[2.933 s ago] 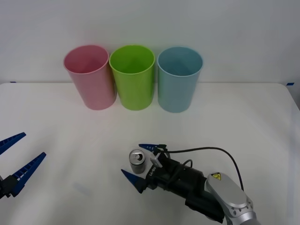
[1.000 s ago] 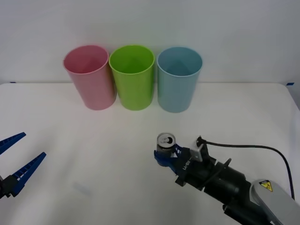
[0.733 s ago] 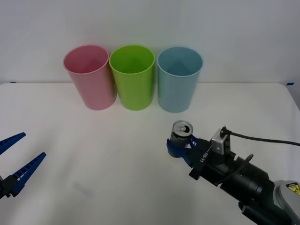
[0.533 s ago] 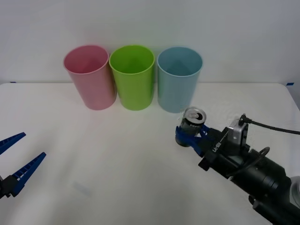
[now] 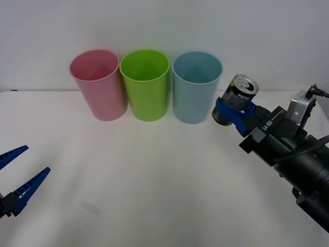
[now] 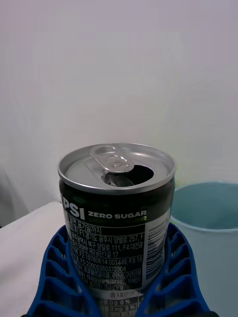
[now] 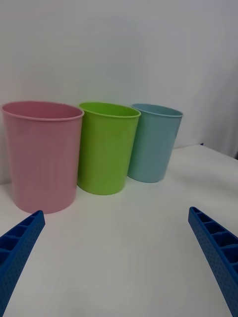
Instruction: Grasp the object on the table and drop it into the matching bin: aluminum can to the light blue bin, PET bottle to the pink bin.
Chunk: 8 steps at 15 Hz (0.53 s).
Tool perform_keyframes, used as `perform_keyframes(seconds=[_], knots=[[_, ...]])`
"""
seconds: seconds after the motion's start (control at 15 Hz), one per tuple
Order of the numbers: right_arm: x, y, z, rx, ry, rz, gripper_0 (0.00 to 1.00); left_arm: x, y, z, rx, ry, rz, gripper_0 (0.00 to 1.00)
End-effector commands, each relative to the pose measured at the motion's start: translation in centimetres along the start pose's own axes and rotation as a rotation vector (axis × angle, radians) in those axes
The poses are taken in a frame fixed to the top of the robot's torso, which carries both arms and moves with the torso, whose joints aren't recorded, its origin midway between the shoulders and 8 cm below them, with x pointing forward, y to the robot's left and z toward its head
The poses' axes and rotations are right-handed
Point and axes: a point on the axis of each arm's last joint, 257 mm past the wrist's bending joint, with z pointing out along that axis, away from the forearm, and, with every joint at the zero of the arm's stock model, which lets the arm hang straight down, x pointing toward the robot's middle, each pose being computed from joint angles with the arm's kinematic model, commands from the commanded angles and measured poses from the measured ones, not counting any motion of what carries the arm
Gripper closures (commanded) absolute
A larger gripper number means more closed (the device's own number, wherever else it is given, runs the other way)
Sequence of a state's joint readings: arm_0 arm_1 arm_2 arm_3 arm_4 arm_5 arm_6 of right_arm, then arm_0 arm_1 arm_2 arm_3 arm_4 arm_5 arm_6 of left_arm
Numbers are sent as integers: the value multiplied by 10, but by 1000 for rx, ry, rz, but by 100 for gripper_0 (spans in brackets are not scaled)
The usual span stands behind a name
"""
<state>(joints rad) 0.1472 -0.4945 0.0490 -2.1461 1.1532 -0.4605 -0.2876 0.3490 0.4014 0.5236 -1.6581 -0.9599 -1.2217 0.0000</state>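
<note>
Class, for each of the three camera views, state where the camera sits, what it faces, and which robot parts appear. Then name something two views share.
Front view: above the arms, looking down at the table; the left gripper is open, the right gripper holds the aluminum can.
Right wrist view: close behind the can, light blue bin beyond.
Left wrist view: low, facing the pink bin, green bin and light blue bin, between its blue fingers.
Shared: the light blue bin.

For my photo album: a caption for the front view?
Right gripper lifts a small dark metal can beside the light blue plastic bin.
</note>
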Motion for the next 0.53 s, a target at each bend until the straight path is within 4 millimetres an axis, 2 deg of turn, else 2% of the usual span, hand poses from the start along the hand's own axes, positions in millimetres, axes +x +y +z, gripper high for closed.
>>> perform_keyframes(seconds=[0.07, 0.27, 0.53], knots=[[-14, -16, 14, 9, -20, -25, 100, 0, 0, 0, 0, 0, 0, 0], [-20, -39, 37, 16, -32, -36, 100, 0, 0, 0, 0, 0, 0, 0], [-16, -79, 79, 63, -27, -66, 100, 0, 0, 0, 0, 0, 0, 0]])
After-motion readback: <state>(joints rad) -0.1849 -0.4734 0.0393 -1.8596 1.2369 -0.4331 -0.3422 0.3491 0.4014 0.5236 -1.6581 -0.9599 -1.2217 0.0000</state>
